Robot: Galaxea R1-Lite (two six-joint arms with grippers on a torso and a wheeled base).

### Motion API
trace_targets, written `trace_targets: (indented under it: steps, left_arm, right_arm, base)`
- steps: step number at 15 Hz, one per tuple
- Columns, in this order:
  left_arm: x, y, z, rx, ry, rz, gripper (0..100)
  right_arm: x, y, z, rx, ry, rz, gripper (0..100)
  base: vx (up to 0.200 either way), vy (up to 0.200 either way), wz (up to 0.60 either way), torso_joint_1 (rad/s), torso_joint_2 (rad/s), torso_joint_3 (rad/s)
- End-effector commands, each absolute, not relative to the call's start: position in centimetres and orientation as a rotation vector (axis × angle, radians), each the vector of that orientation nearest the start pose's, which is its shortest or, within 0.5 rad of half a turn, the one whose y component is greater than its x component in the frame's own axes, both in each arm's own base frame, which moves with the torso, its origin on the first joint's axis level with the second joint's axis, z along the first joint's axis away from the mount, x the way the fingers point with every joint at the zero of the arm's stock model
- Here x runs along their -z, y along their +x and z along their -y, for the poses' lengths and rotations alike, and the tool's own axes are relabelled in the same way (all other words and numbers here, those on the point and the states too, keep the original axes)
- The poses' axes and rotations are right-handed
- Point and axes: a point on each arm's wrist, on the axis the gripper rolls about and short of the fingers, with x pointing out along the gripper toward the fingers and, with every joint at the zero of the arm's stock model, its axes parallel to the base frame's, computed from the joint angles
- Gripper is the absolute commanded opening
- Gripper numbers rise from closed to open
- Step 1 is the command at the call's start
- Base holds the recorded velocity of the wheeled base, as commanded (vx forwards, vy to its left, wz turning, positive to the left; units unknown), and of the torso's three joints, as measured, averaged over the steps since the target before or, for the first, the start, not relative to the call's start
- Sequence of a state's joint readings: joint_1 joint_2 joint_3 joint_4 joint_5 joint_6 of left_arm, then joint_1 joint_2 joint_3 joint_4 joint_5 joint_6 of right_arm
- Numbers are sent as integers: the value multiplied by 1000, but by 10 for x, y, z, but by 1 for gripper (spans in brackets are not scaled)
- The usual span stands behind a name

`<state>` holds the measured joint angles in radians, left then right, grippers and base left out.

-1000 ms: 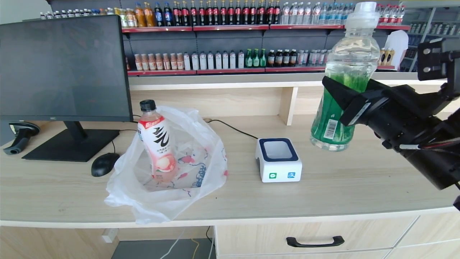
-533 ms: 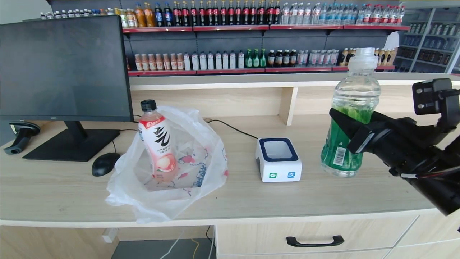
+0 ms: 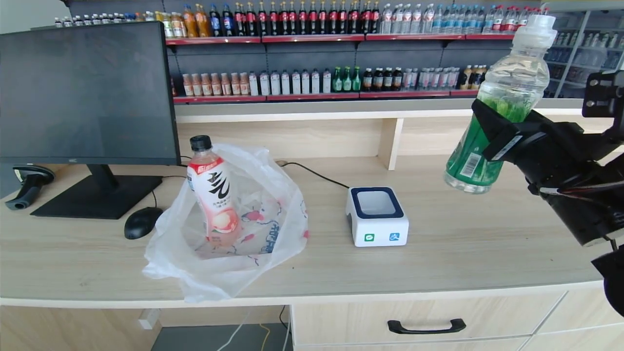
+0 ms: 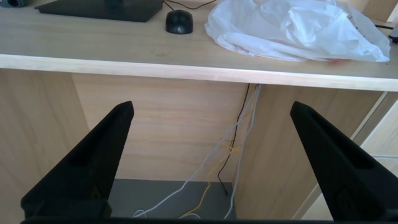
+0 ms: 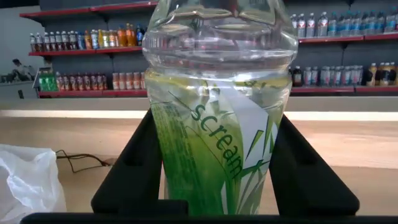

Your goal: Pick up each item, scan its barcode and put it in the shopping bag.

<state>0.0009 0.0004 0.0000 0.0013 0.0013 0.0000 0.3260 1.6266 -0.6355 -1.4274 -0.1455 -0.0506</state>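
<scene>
Above the right end of the counter, the right gripper clamps a tilted green-labelled bottle; the left gripper hangs open below.

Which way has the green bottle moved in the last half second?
Yes, the green bottle has moved to the right and tilted its cap rightward.

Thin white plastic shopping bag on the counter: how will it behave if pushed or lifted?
Probably floppy: the thin white plastic shopping bag lies crumpled, rim sagging onto the pale wooden counter. A push would likely fold or slide it. The pink-labelled drink bottle leaning inside may anchor it, yet could tip.
</scene>
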Motion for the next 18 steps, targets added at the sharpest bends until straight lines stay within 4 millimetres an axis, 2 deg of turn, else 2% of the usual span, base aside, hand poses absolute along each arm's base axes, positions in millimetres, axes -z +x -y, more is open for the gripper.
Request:
trace_targets:
  steps: [1, 4, 10, 13, 18]
  left_arm:
    - [-75, -23, 0, -3, 0, -2, 100]
    - [-75, -23, 0, -2, 0, -3, 100]
    - [-75, -23, 0, 0, 3, -2, 100]
    - [-75, -23, 0, 0, 3, -2, 100]
    - [-75, -23, 0, 0, 3, -2, 100]
  right_arm:
    - [-230, 262, -81, -154, 38, 402, 0]
    - [-226, 268, -73, -119, 27, 391, 0]
    - [-219, 269, -72, -119, 22, 365, 0]
    - [-215, 273, -74, -121, 20, 355, 0]
    - [-214, 272, -73, -121, 22, 353, 0]
  base:
    - [0, 0, 0, 0, 0, 0]
    - [0, 0, 0, 0, 0, 0]
    - [0, 0, 0, 0, 0, 0]
    - [-200, 0, 0, 2, 2, 4]
    - [0, 0, 0, 0, 0, 0]
